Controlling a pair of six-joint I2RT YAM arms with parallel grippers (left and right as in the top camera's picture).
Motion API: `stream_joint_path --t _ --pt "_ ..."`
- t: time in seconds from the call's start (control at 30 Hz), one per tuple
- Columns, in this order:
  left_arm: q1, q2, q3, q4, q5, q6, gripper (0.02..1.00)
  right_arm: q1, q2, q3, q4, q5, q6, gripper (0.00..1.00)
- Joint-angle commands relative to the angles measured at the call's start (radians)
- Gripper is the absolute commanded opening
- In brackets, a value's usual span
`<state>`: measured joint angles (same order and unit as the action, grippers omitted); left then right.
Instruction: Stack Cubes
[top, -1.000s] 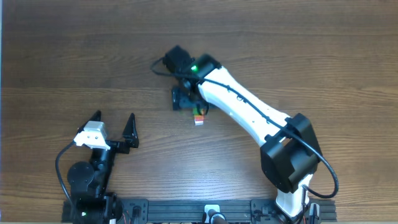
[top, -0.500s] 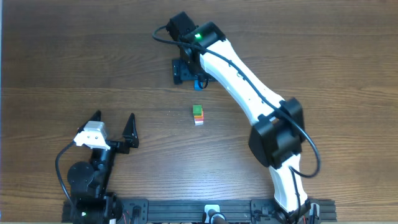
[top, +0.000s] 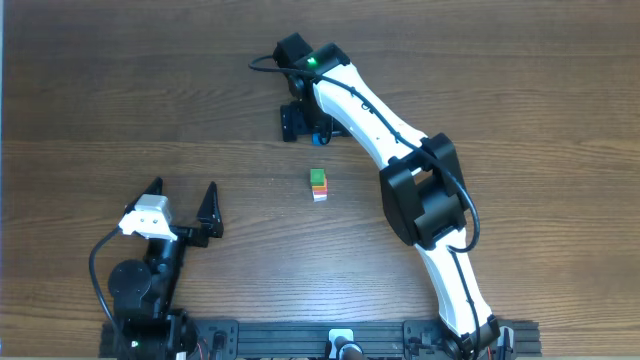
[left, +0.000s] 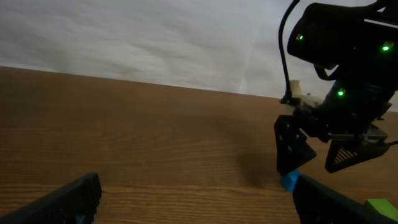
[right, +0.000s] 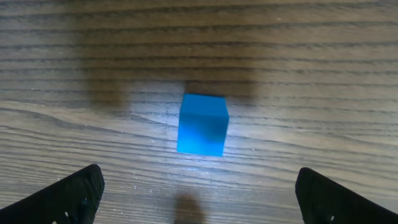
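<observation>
Leaving the stack (top: 318, 184) behind and hovering, right hand (right: 199, 194) spread wide, above the blue cube (right: 202, 124) (left hand (top: 182, 203) gaping too, well apart).

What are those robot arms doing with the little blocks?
They are stacking blocks. A small stack already stands in the middle of the table, with a green block on top. The right arm's end effector hovers open over a blue block lying farther back, not yet gripping it. The left arm's end effector sits open near its base, away from the blocks.
</observation>
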<state>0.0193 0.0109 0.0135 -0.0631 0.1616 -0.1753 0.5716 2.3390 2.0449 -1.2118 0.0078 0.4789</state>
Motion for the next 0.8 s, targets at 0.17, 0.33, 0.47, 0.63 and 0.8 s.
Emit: stream_joint_path --t 0.17,0.33,0.47,0.63,0.8 --pt "-0.004 -0.005 -0.008 0.003 0.005 0.014 1.000 -0.008 0.046 0.020 0.023 -0.019 -0.024 0.993" --pt "-0.004 -0.005 -0.008 0.003 0.005 0.014 1.000 -0.010 0.066 0.020 0.026 -0.018 -0.024 0.974" --pt "-0.004 -0.005 -0.008 0.003 0.005 0.014 1.000 -0.012 0.079 0.019 0.028 -0.018 -0.024 0.925" --pt "-0.004 -0.005 -0.008 0.003 0.005 0.014 1.000 -0.013 0.080 0.019 0.035 -0.018 -0.023 0.770" --pt "-0.004 -0.005 -0.008 0.003 0.005 0.014 1.000 -0.014 0.080 0.019 0.038 -0.019 -0.020 0.584"
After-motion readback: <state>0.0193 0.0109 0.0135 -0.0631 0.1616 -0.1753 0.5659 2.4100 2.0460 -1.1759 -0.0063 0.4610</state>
